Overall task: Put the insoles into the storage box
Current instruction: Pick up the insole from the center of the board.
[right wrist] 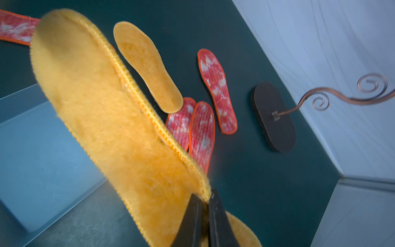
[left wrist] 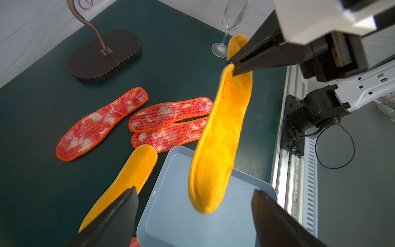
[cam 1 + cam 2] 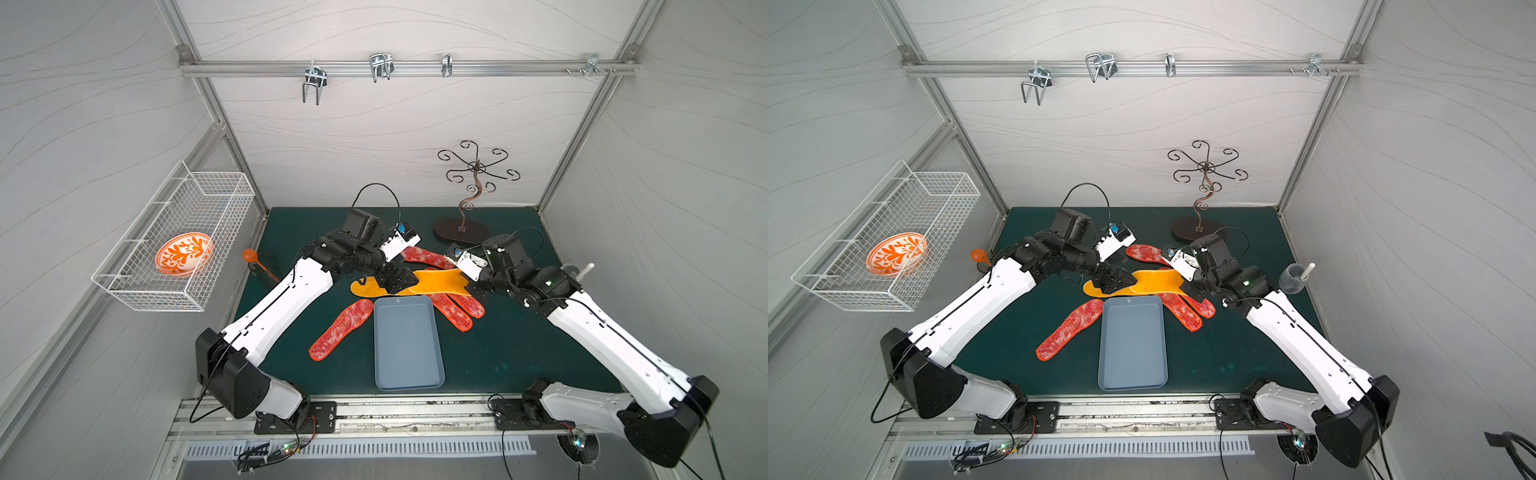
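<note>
- At the far rim of the storage box, the right gripper pinched a yellow insole by its edge; slippage could drop it outside.
- The left gripper stood open, empty.

Green mat: storage box, 4 red insoles, stand.

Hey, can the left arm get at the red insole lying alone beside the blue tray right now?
Probably yes: the left gripper is open and empty, and that red insole lies uncovered on its side of the storage box.
</note>
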Controlling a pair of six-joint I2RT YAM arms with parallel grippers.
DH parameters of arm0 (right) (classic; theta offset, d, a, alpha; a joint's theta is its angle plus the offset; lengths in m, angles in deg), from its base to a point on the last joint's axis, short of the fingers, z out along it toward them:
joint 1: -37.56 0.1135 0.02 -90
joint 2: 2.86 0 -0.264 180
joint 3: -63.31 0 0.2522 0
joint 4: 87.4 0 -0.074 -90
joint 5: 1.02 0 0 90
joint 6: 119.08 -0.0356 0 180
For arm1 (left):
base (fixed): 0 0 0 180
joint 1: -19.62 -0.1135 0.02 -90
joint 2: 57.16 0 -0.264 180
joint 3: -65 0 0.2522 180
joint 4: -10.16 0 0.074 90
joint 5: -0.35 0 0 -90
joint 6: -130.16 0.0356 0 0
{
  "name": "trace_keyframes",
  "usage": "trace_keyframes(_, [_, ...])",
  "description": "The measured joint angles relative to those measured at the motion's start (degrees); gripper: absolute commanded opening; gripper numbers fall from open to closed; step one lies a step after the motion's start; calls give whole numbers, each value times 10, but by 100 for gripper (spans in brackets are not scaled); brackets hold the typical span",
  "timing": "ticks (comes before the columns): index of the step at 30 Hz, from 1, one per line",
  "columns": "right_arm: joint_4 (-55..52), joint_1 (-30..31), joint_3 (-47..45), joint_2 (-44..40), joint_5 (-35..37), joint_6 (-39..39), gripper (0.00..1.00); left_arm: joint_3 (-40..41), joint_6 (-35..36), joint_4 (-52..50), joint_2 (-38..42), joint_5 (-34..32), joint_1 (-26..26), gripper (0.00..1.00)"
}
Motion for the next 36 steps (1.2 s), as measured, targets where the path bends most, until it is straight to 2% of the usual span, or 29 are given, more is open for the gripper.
trace_keyframes(3, [24,12,0,7,-11,40,0,-6,-7,-6,-10,20,0,82])
trace_keyframes(5, [38,21,0,11,-17,64,0,-6,-13,-11,-15,32,0,76])
trace_keyframes(11, [65,49,8,25,-25,115,0,-31,-31,-39,-47,50,0,37])
trace_keyframes(13, [71,57,12,30,-24,126,0,-41,-32,-48,-57,52,0,35])
trace_keyframes(18, [76,71,27,50,-16,142,0,-52,-37,-70,-63,62,0,10])
trace_keyframes(22, [76,79,39,64,-7,146,0,-53,-34,-79,-63,67,-1,5])
trace_keyframes(23, [76,81,40,67,-4,147,0,-53,-34,-80,-63,68,-1,0])
trace_keyframes(26, [76,84,44,74,2,148,1,-52,-35,-81,-63,76,0,0])
trace_keyframes(28, [77,85,45,75,3,147,16,-52,-37,-81,-61,78,0,0])
trace_keyframes(32, [86,86,45,75,2,137,31,-35,-48,-67,-45,57,0,0])
trace_keyframes(35, [101,87,42,72,0,117,51,11,-70,-9,-8,21,0,0])
trace_keyframes(36, [110,86,38,69,0,107,54,28,-78,12,5,11,0,0])
